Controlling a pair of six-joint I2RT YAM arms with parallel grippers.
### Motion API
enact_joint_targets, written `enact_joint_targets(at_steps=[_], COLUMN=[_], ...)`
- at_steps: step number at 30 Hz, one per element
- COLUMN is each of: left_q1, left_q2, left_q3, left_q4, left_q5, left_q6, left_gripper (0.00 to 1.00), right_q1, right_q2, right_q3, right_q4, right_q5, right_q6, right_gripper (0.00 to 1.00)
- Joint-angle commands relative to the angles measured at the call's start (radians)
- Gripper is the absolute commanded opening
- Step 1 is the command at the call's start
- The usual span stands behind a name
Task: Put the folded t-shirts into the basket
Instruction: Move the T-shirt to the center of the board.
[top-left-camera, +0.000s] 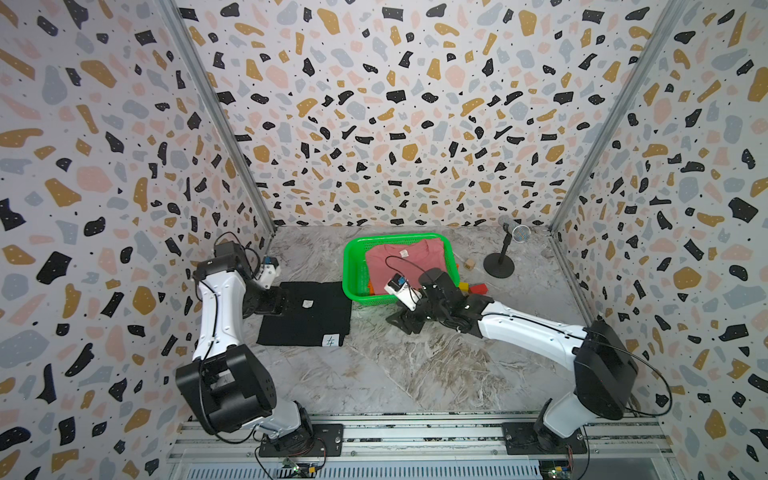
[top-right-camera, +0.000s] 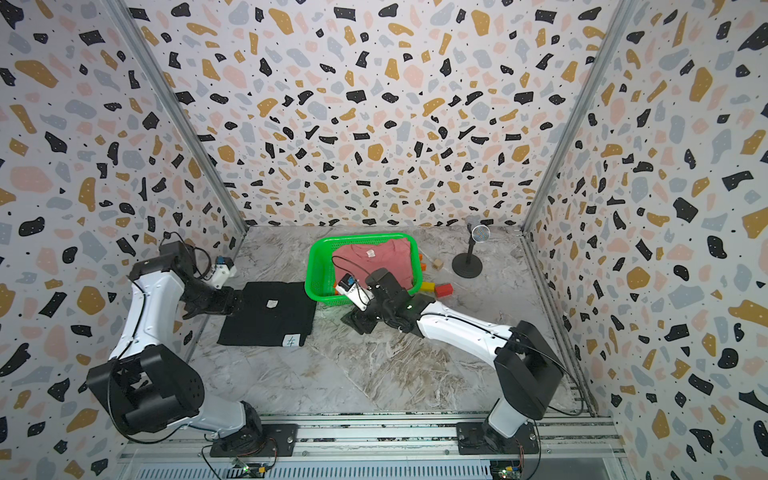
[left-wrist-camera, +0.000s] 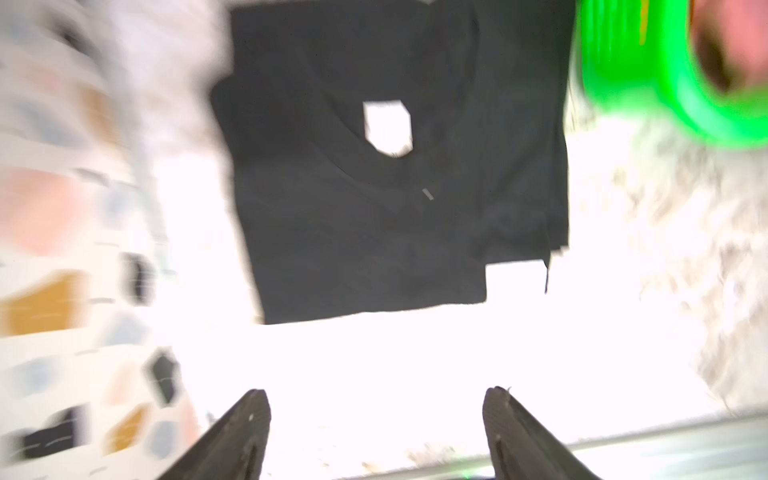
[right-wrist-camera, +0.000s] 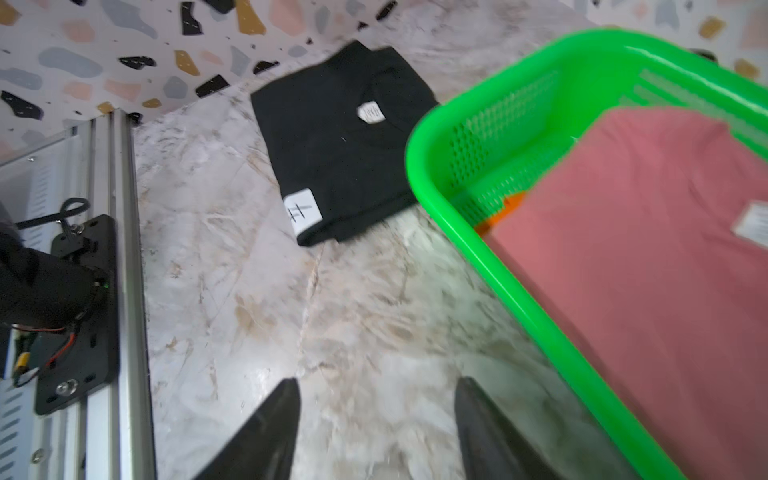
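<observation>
Here, black t-shirt, white corner tag, scrawled mark, illegible

You'll see the green mesh basket at the tabletop's twelve o'clock, with the pink crew-neck t-shirt folded atop an orange t-shirt inside. The black folded t-shirt lies flat just beside the basket at its eight o'clock.

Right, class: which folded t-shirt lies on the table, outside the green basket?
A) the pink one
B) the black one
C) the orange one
B: the black t-shirt lies flat on the table beside the basket, which holds the pink t-shirt over the orange t-shirt.
</observation>
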Motion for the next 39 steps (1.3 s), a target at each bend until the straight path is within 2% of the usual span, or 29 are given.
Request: enact_joint_targets(at_steps=[1, 3, 5, 7, 10, 14, 17, 20, 25, 28, 32, 36, 39], left_q1=[0.009, 0.019, 0.025, 0.033, 0.046, 0.071, 0.074, 0.074, 0.074, 0.073, 0.073, 0.073, 0.073], left_q2=[0.053, 0.084, 0.105, 0.108, 0.102, 0.11, 0.143, 0.179, 0.206, 0.224, 0.266, 0.277, 0.281], left_q3=[-0.013, -0.018, -0.01, -0.01, -0.019, -0.056, -0.077, -0.071, -0.057, -0.052, -0.037, -0.064, -0.088], left_q4=[0.046, 0.085, 0.103, 0.123, 0.17, 0.227, 0.237, 0.232, 0.234, 0.244, 0.222, 0.233, 0.242], left_q5=[-0.007, -0.011, -0.008, -0.003, -0.009, 0.02, 0.048, 0.039, 0.024, 0.025, 0.065, 0.082, 0.082], left_q6=[-0.009, -0.03, -0.047, -0.059, -0.075, -0.133, -0.158, -0.173, -0.165, -0.164, -0.167, -0.147, -0.115], left_gripper=[0.83, 0.83, 0.83, 0.83, 0.83, 0.83, 0.83, 0.83, 0.83, 0.83, 0.84, 0.83, 0.81], right_q1=[0.062, 0.088, 0.097, 0.101, 0.117, 0.137, 0.141, 0.169, 0.175, 0.178, 0.176, 0.173, 0.165], right_q2=[0.129, 0.247, 0.363, 0.466, 0.595, 0.714, 0.764, 0.763, 0.719, 0.652, 0.546, 0.482, 0.415], right_q3=[0.08, 0.155, 0.267, 0.363, 0.473, 0.645, 0.714, 0.701, 0.685, 0.572, 0.445, 0.409, 0.331], right_q4=[0.29, 0.359, 0.381, 0.384, 0.341, 0.143, -0.019, -0.14, -0.498, -0.63, -0.811, -0.927, -0.932], right_q5=[-0.085, -0.135, -0.141, -0.123, -0.065, -0.015, 0.017, -0.008, -0.113, -0.151, -0.18, -0.121, -0.113], right_q6=[-0.199, -0.228, -0.185, -0.166, -0.233, -0.309, -0.349, -0.391, -0.526, -0.622, -0.792, -0.726, -0.637], right_gripper=[0.72, 0.74, 0.73, 0.72, 0.71, 0.54, 0.47, 0.38, 0.26, 0.25, 0.31, 0.31, 0.3])
